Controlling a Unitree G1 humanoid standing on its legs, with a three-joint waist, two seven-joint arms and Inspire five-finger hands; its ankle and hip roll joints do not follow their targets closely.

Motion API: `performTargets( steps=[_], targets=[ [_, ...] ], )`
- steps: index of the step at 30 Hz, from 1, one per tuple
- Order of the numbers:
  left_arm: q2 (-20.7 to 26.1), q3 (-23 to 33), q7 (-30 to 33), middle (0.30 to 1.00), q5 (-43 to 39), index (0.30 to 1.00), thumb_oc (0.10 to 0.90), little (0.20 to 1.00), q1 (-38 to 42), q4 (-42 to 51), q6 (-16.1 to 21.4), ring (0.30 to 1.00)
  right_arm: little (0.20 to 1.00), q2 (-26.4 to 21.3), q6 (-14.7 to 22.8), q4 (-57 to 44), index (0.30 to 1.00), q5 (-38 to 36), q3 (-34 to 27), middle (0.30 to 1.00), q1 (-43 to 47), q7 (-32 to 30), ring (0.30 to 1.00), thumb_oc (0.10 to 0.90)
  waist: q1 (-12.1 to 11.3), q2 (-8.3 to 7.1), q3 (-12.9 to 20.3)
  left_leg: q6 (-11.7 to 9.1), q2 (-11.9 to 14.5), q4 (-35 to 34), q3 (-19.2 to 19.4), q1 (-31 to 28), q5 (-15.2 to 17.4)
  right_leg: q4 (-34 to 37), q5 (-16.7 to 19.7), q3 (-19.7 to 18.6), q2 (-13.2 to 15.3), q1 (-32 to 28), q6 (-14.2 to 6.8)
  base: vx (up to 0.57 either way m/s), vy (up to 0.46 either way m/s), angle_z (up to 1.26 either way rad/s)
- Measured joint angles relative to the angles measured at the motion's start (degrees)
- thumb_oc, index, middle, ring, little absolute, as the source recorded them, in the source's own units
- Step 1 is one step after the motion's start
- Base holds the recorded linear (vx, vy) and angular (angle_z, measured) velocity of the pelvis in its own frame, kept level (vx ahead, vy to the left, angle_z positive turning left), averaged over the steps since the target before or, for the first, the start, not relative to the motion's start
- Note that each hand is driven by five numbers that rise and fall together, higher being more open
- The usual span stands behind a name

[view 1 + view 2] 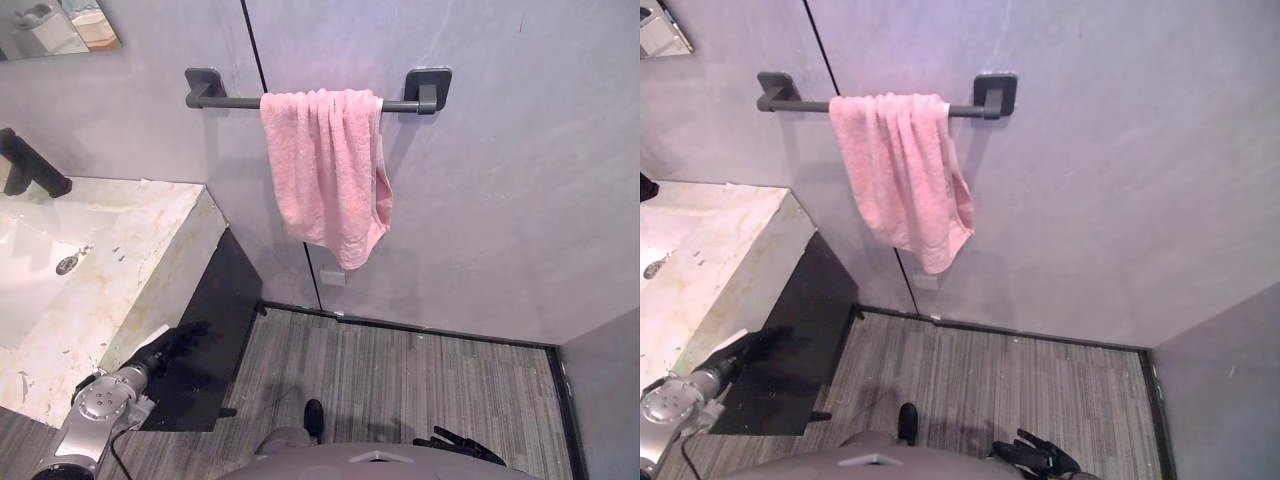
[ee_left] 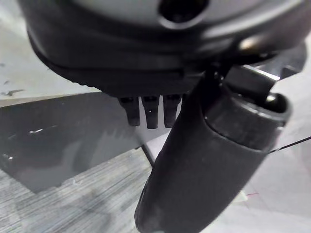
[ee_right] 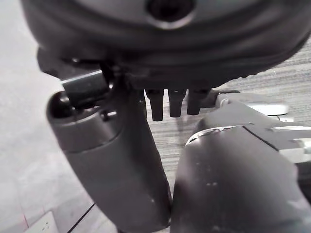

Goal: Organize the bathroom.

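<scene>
Left edge of the left eye view: a sink (image 1: 40,280) with a dark faucet (image 1: 30,165) is seen; the right eye view crops the faucet. Lower left: the left hand (image 1: 175,343), fingers straight, nothing held, against the dark cabinet side (image 1: 215,330). Upper centre: a pink towel (image 1: 325,170) is draped over the wall bar (image 1: 225,102). Bottom right: the right hand (image 1: 1035,455), fingers loosely apart, above the striped floor (image 1: 1040,380).

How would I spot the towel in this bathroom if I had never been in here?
Look at the grey wall past the sink counter. A dark rail is fixed across it, and the pink towel is draped over that rail's middle, hanging down bunched and uneven. It is the only soft, pink thing among grey, black and pale stone surfaces.
</scene>
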State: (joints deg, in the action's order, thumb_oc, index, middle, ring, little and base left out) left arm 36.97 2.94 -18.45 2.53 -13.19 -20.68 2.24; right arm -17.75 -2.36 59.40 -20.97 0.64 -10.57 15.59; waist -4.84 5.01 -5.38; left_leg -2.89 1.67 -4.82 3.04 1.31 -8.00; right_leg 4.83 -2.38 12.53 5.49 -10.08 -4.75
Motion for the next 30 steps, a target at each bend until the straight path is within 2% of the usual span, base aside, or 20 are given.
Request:
performTargets(
  steps=[2, 5, 10, 14, 16, 20, 24, 30],
  targets=[
    [-0.02, 1.70, 2.08, 0.900, -0.09, 0.900, 0.800, 0.900, 0.01, 3.59, 1.71, 0.900, 0.900, -0.04, -0.04, -3.84, 0.900, 0.11, 0.34, 0.900, -0.32, -1.46, 0.900, 0.800, -0.42, -0.19, -0.10, -0.05, 0.38, 0.02, -0.10, -0.01, -0.07, -0.13, -0.05, 0.04, -0.41, -0.08, 0.05, 0.07, -0.075, 0.02],
    [-0.20, 4.43, 8.27, 0.900, -0.17, 0.900, 0.800, 0.900, 2.46, 8.63, 7.32, 0.900, 0.900, -0.75, -2.22, -21.70, 0.900, 0.14, 3.29, 0.900, -2.95, -6.07, 0.900, 0.800, -0.81, -1.48, -0.93, -0.50, 1.21, 0.03, -0.14, -0.76, -0.41, -0.06, -0.26, 0.22, -1.39, -1.02, 0.30, 0.06, -0.101, 0.04],
    [0.26, 4.44, 11.07, 0.900, 0.10, 0.900, 0.800, 0.900, 7.74, 9.66, 10.53, 0.900, 0.900, -1.34, -2.15, -35.75, 0.900, 0.16, 4.72, 0.900, -0.97, -7.33, 0.900, 0.800, -0.11, -3.10, -0.40, -2.00, 2.15, -0.04, -0.22, -0.83, -0.02, 0.00, -0.50, 0.03, -2.38, -1.15, 0.80, 0.05, -0.058, 0.01],
    [2.85, 1.96, 11.76, 0.900, -0.15, 0.900, 0.800, 0.900, 11.23, 9.50, 10.19, 0.900, 0.900, -4.01, -2.45, -40.71, 0.900, 0.29, 6.69, 0.900, 1.78, -7.54, 0.900, 0.800, 0.31, -3.54, -0.55, -1.75, 2.50, -0.05, -0.15, -0.90, -0.41, -0.27, -0.06, -0.13, -2.54, -1.20, 1.19, 0.03, 0.005, -0.01],
    [3.91, -0.03, 11.59, 0.900, -3.36, 0.900, 0.800, 0.900, 14.40, 9.19, 8.63, 0.900, 0.900, -6.21, -3.19, -45.19, 0.900, 0.53, 8.31, 0.900, 3.41, -7.89, 0.900, 0.800, 0.29, -3.37, -0.67, -1.38, 2.45, -0.08, -0.10, -0.83, -0.74, -0.27, 0.19, -0.12, -2.53, -1.15, 1.18, 0.01, 0.016, 0.00],
    [3.44, -0.34, 9.67, 0.900, -11.95, 0.900, 0.800, 0.900, 16.81, 10.96, 7.24, 0.900, 0.900, -6.44, -2.86, -52.49, 0.900, 2.86, 9.35, 0.900, 7.76, -10.09, 0.900, 0.800, 0.41, -3.27, -0.70, -1.35, 2.44, -0.03, 0.12, -0.93, -0.86, -0.27, 0.41, -0.26, -2.45, -1.14, 1.24, 0.02, 0.050, -0.02],
    [1.33, -0.44, 9.49, 0.900, -19.80, 0.900, 0.800, 0.900, 18.54, 9.12, 5.86, 0.900, 0.900, -7.88, -2.93, -57.61, 0.900, 10.14, 11.32, 0.900, 13.42, -14.18, 0.900, 0.800, 0.28, -2.62, -0.78, -1.27, 2.32, -0.03, 0.15, -0.99, -0.92, -0.27, 0.44, -0.27, -2.33, -1.16, 1.26, 0.03, 0.072, 0.00],
    [-0.05, -0.23, 9.44, 0.900, -26.09, 0.900, 0.800, 0.900, 20.69, 5.24, 5.04, 0.900, 0.900, -10.35, -4.31, -61.52, 0.900, 19.33, 12.43, 0.900, 20.44, -20.53, 0.900, 0.800, 0.09, -2.12, -0.68, -1.21, 1.87, -0.02, 0.23, -1.00, -0.92, -0.27, 0.43, -0.25, -1.88, -1.14, 1.25, 0.02, 0.055, 0.00]
  ],
)
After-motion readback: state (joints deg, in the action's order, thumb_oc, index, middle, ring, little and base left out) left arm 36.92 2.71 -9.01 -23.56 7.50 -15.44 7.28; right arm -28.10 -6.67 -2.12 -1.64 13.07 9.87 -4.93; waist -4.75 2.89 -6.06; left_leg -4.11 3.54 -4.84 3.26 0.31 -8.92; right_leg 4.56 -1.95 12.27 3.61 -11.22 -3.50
